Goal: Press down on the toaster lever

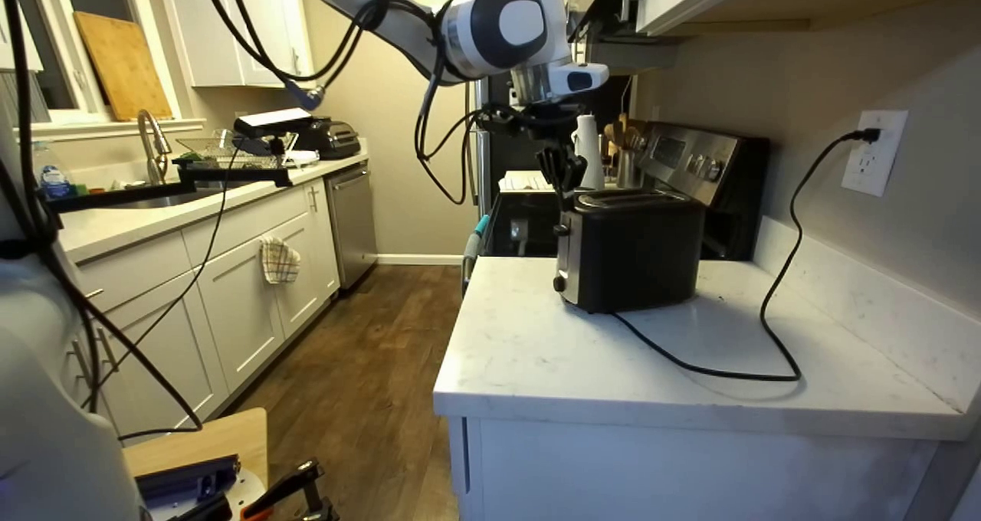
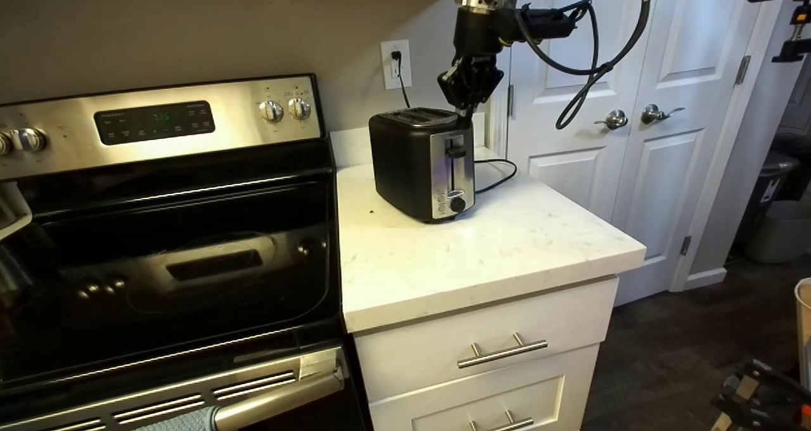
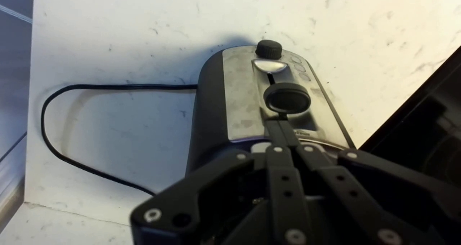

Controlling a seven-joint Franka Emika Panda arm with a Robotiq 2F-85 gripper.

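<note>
Toaster lever (image 3: 287,99) just below pincer (image 3: 281,128)

We see a white, grey-veined countertop (image 1: 521,352); in both exterior views the black toaster (image 1: 644,253) stands upright on it toward 11 o'clock. In an exterior view its power cord (image 1: 736,375) lies out toward 4 o'clock. We spot a dark speck (image 2: 371,212) toward 9 o'clock in an exterior view.

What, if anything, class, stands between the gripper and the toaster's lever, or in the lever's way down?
Nothing visible: the shut gripper is just above the lever of the black toaster, and the slot below shows no obstruction.
</note>
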